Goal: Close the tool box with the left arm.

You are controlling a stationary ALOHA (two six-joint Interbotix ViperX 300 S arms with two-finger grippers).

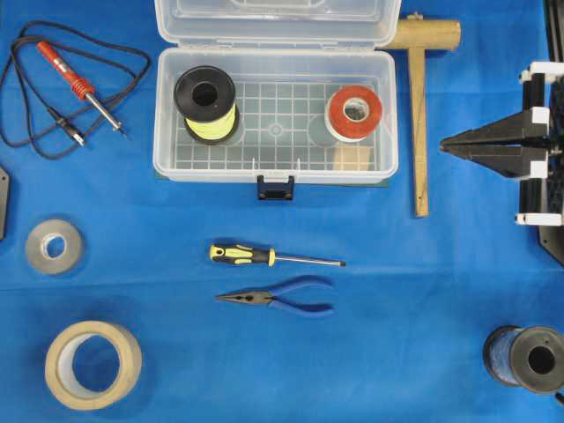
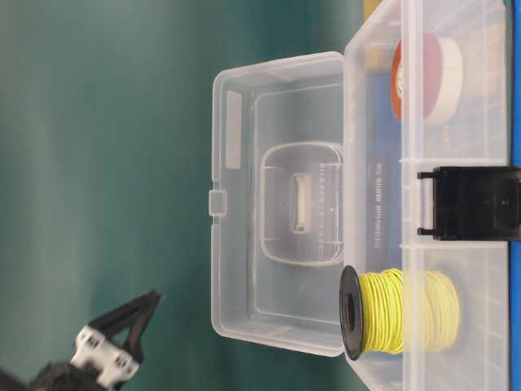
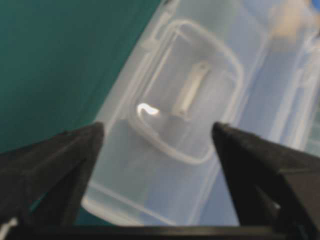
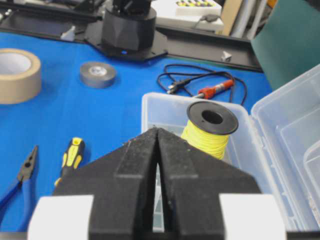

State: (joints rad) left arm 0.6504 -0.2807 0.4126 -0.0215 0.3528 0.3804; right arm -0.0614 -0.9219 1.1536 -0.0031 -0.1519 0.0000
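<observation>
Tool box (image 1: pixel 275 115) open at the far-centre of the blue table (image 1: pixel 397 291), long axis left-right.
Lid (image 1: pixel 277 19) stands up at the back, latch (image 1: pixel 275 187) faces front. Left gripper (image 3: pixel 157 137) spread wide before the lid's inner face; right gripper (image 1: pixel 445 145) pressed together, right of the box.

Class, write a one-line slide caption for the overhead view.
Open tool box holding yellow wire spool and red-and-white tape roll; right hand shut beside it.

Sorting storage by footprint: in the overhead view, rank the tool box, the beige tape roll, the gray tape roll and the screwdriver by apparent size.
1. tool box
2. beige tape roll
3. gray tape roll
4. screwdriver: longer but thin.
</observation>
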